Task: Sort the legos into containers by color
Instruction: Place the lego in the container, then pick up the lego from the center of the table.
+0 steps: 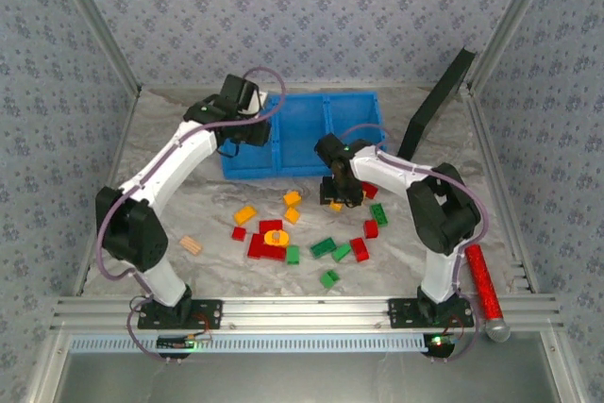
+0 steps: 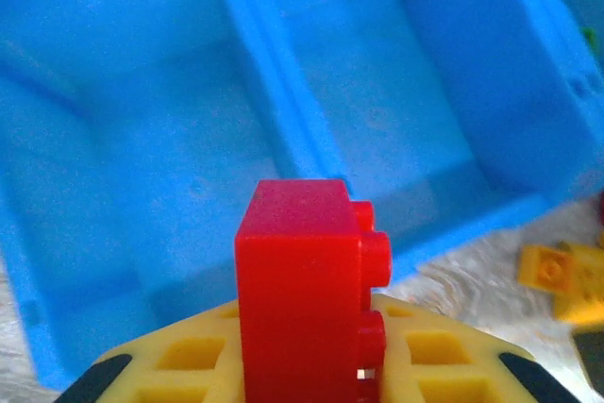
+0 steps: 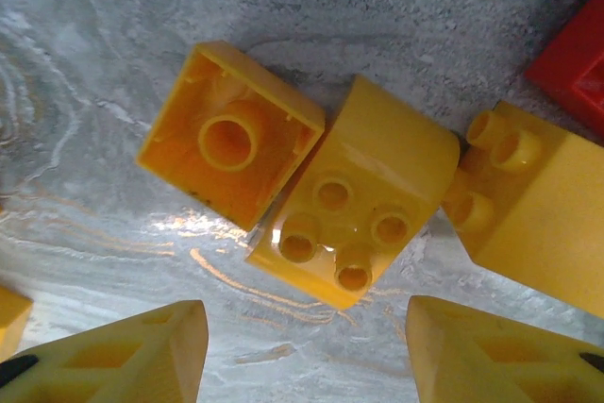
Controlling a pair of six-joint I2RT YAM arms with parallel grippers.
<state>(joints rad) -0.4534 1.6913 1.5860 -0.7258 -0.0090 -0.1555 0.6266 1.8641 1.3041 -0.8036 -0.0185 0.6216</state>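
The left gripper [image 1: 243, 131] clamps a red brick [image 2: 302, 280] over the left end of the bin [image 1: 311, 139]. The right gripper [image 3: 307, 346] hangs open and empty above yellow bricks [image 3: 354, 209] on the table [image 3: 113, 25]. Other legos [image 1: 326, 247] lie scattered near the bin.

Red brick [image 2: 304, 280], bright blue bin [image 2: 142, 186], orange-yellow bricks [image 3: 359, 205], grey marbled table [image 3: 377, 7]
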